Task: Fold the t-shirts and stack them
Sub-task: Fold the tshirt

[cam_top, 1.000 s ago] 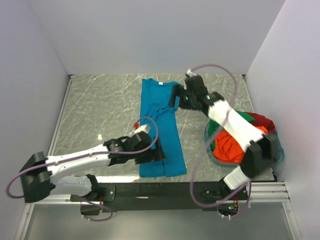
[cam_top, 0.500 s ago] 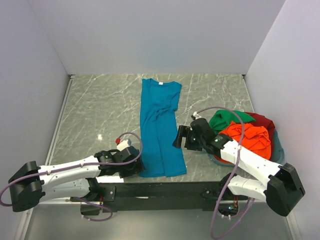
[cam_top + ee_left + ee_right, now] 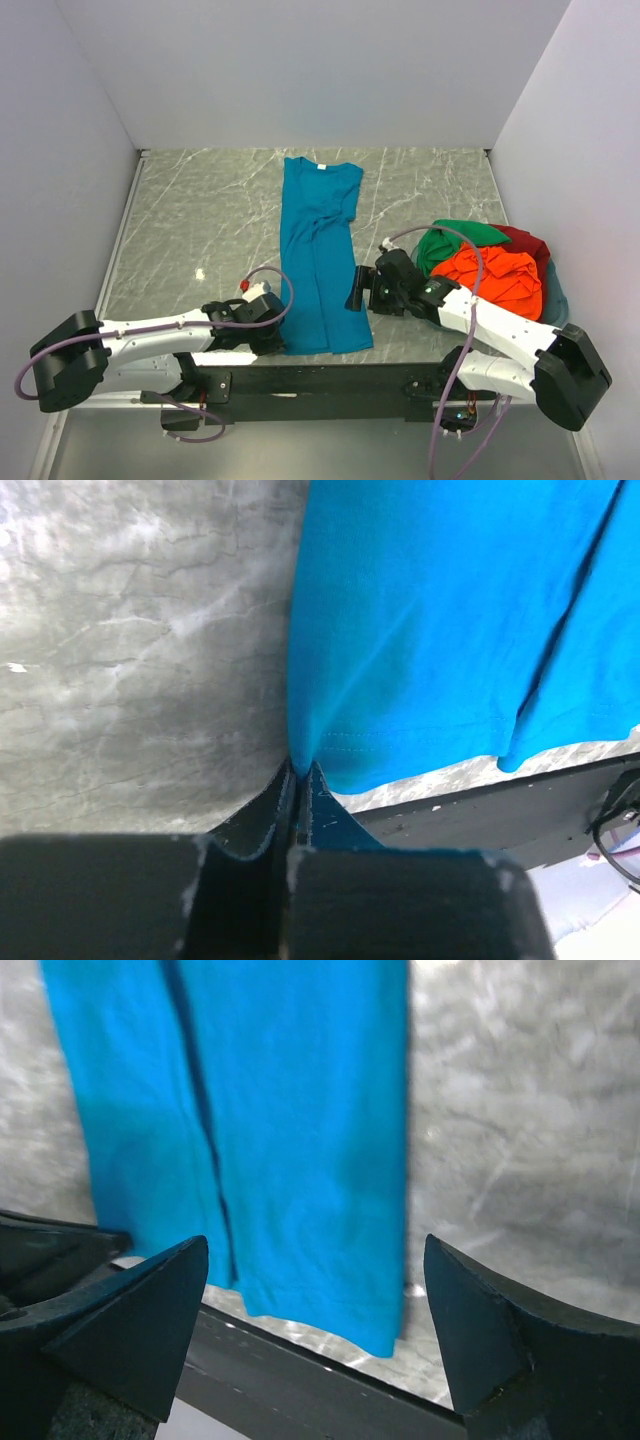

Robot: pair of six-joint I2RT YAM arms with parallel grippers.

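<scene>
Where the left gripper sat low at the table's near edge, its fingers were pressed together on the near left hem corner of the teal-blue t-shirt. The cloth drew to a point in the seam between them; how much was caught there could not be made out. From above, this gripper was largely hidden by its own wrist.

The right gripper hung over the shirt's near right hem corner with its fingers spread wide and nothing between them. Whether they touched the cloth could not be told. In the top view it stood just beside the shirt's right edge.

The teal-blue t-shirt lay flat on the grey marbled table as a long narrow strip, sides folded in, collar at the far end and hem at the near edge.

Well to the right, an orange-red t-shirt, a green t-shirt and a dark red t-shirt lay heaped together. They covered the basket so that only a sliver of its rim showed.
</scene>
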